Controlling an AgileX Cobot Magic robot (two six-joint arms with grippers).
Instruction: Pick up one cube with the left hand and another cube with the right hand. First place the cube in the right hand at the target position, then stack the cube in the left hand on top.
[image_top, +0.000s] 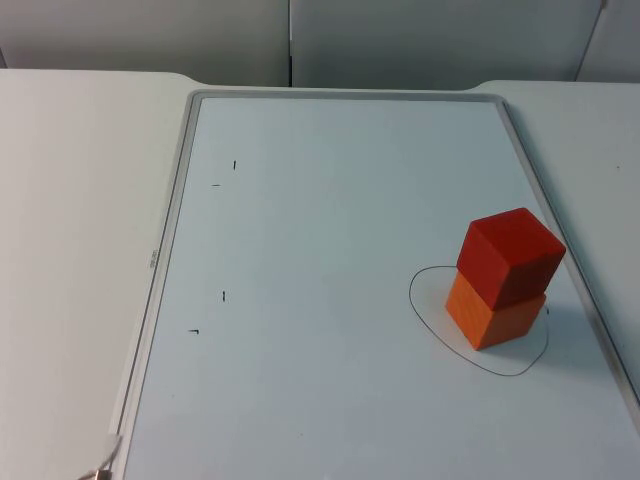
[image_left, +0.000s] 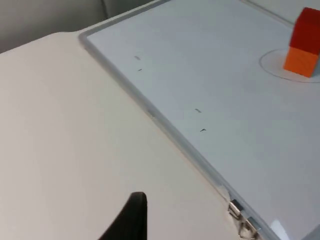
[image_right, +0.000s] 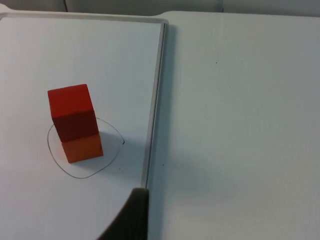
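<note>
Red cube (image_top: 511, 255) stacked on orange cube (image_top: 494, 315), both inside a hand-drawn black circle (image_top: 428, 318) near the right-hand edge of a whiteboard (image_top: 330, 300). Stack standing upright, long axis vertical. Top cube turned slightly against the lower one, so edges not flush; one corner of each pointing toward the top camera. Red cube overhanging a little toward the board's far right.

From the left wrist view: stack (image_left: 305, 42) seen from afar across the whiteboard (image_left: 210, 90), orange cube (image_left: 301, 61) below, red cube (image_left: 307, 29) above, plus a metal clip (image_left: 243, 221) on the board's near frame and small black tick marks (image_left: 200, 120) on its surface. Black fingertip of the left gripper (image_left: 129, 220) over bare table, off the board and well apart from the cubes. Cannot tell whether its fingers are apart or together.

From the right wrist view: red cube (image_right: 71, 111) and orange cube (image_right: 83, 148) within the circle (image_right: 82, 172), near the board's grey frame (image_right: 154, 110), with open table (image_right: 240, 125) beyond. Black fingertip of the right gripper (image_right: 131, 217) by the frame, apart from the stack, holding nothing visible. Cannot tell its finger spacing either.

Surface: glossy white board with thin grey metal frame, lying flat on a white table (image_top: 70, 200). Grey partition wall (image_top: 300, 35) behind, with a vertical seam.
</note>
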